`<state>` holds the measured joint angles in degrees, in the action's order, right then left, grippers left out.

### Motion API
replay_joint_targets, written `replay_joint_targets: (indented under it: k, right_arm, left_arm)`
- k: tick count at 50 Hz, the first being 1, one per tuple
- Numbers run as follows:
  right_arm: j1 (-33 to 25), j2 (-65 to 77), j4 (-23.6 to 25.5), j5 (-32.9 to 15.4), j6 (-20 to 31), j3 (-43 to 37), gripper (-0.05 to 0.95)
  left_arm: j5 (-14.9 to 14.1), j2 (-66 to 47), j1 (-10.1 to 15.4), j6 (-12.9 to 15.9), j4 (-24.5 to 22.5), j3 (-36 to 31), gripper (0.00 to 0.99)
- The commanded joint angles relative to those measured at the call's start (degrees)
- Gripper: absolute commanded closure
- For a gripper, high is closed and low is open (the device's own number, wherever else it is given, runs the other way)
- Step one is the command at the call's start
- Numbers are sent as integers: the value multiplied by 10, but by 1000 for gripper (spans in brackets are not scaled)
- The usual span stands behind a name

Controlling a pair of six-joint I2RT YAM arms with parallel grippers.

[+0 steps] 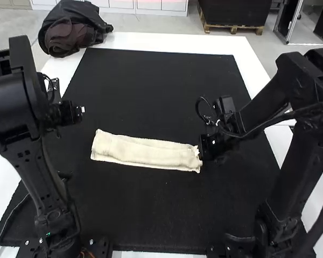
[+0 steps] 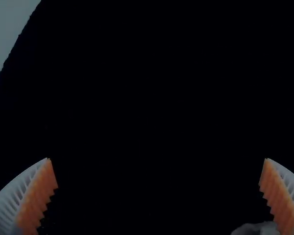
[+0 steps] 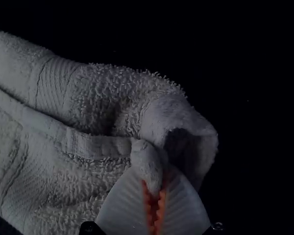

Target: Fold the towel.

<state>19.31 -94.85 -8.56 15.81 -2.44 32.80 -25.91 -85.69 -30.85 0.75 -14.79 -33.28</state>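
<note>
Towel [image 1: 142, 153] on blk mat [image 1: 151, 215], in a long narrow strip; R gripper [image 3: 154, 185] pinching a bit of its R end. L gripper [image 2: 157, 158] spread wide, nr other end. Prob. mid-fold; next: lift R end, carry twd L, keep layers tog.

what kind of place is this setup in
Probably a robotics lab or test workspace: two robot arms, the left one and the right one, stand at a white table with a black mat, where a cream towel lies folded into a strip.
</note>
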Motion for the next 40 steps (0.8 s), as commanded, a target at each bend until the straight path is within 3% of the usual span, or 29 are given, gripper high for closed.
replay_joint_targets:
  k: [1, 23, 40]
  right_arm:
    - [12, 7, 10, 37, 1, 10, 923]
    - [8, 101, 83, 42, -42, 76, 923]
    - [11, 114, 93, 55, -46, 56, 923]
  left_arm:
    - [0, 6, -4, -6, -3, -14, 30]
    - [6, 5, -3, -7, 0, -14, 30]
    - [10, 5, -4, -4, 3, -11, 30]
